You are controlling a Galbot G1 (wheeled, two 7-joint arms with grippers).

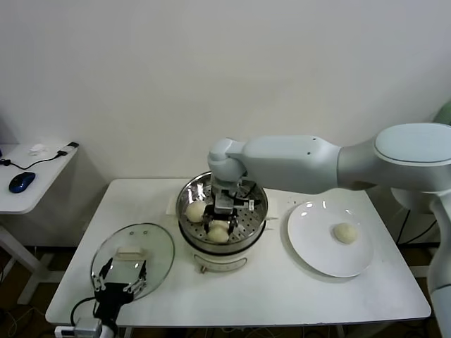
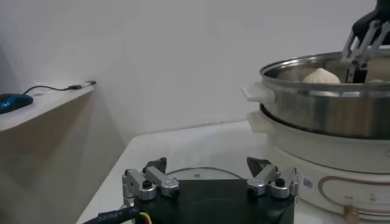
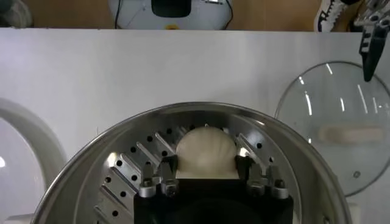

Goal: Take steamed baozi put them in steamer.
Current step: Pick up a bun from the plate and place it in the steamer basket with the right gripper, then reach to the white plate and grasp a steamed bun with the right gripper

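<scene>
The steamer (image 1: 258,208) stands at the table's middle, a shiny pot (image 2: 317,109) on a white base. My right gripper (image 1: 220,222) reaches down into it. Its fingers are opening on both sides of a steamed baozi (image 3: 205,149) that rests on the perforated tray (image 3: 125,173) at the front of the pot. A second baozi (image 1: 195,210) lies on the tray's left side and shows over the rim (image 2: 321,76). A third baozi (image 1: 344,233) sits on the white plate (image 1: 313,250) to the right. My left gripper (image 1: 120,278) hangs open over the glass lid (image 1: 134,246), holding nothing.
The glass lid (image 3: 341,134) with its white handle lies flat at the front left of the table. A side table (image 1: 32,176) with a blue mouse (image 1: 21,182) stands at far left. A wall lies behind the table.
</scene>
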